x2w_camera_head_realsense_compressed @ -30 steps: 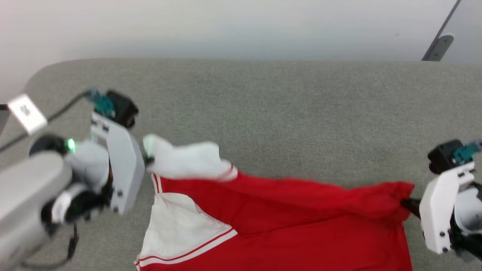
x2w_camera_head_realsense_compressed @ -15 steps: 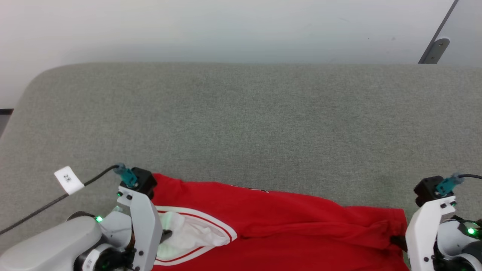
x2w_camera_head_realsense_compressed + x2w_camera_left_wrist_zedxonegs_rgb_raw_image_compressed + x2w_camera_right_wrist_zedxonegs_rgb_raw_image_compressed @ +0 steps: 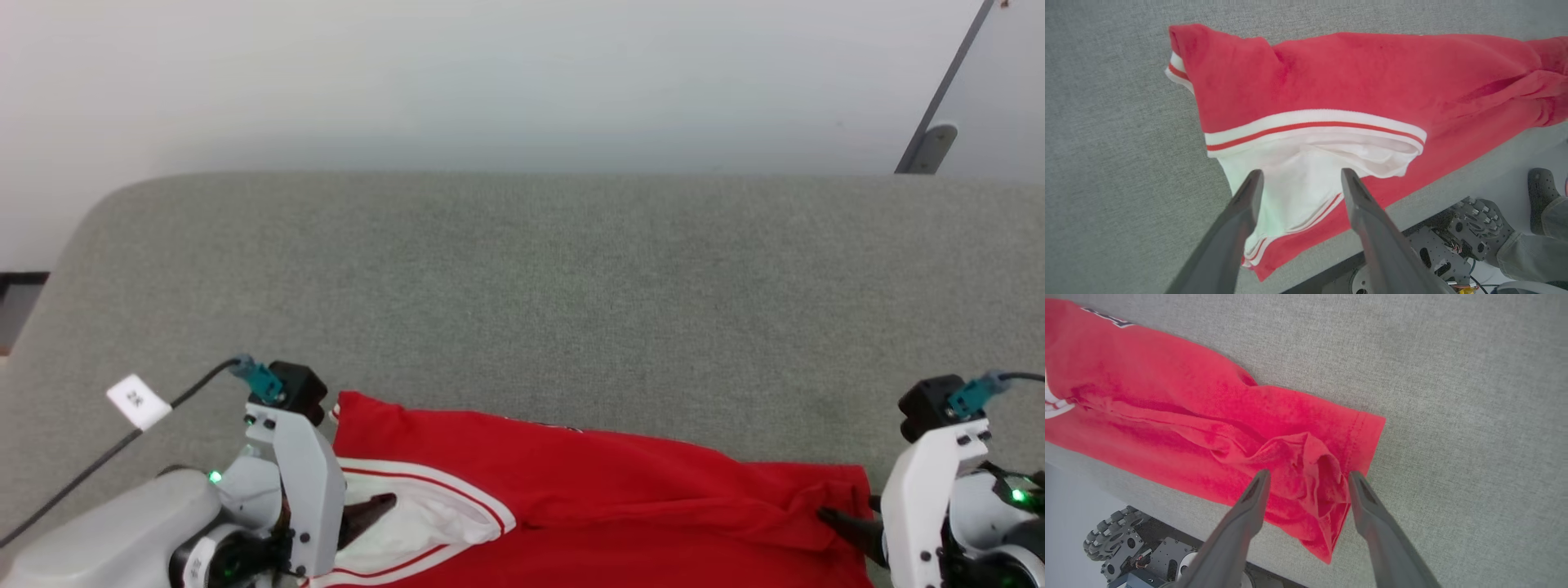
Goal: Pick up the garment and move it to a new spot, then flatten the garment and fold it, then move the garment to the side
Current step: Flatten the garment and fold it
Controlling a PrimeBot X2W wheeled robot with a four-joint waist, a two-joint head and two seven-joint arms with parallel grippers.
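**Head view:** The garment (image 3: 620,490) lies on the table (image 3: 522,286) along its near edge, doubled over lengthwise. A few seconds ago both tools were pinched on it. Now the left gripper (image 3: 369,516) and right gripper (image 3: 849,527) stand with fingers apart and the cloth is let go. Judgement: this fold is laid, and smoothing or a fresh grasp is due. The far half of the table is bare, giving ample room.

**Left wrist view:** The fingers are spread astride the white sleeve (image 3: 1327,149) and clamp nothing. The sleeve mouth gapes and is not flat. The near hem runs just beside the table edge. Beyond it are the robot's base (image 3: 1437,253) and a person's shoe (image 3: 1541,192).

**Right wrist view:** The fingers are spread either side of a bunched corner (image 3: 1310,473), which needs flattening. The hem tip lies near the table edge, with open table on the far side.
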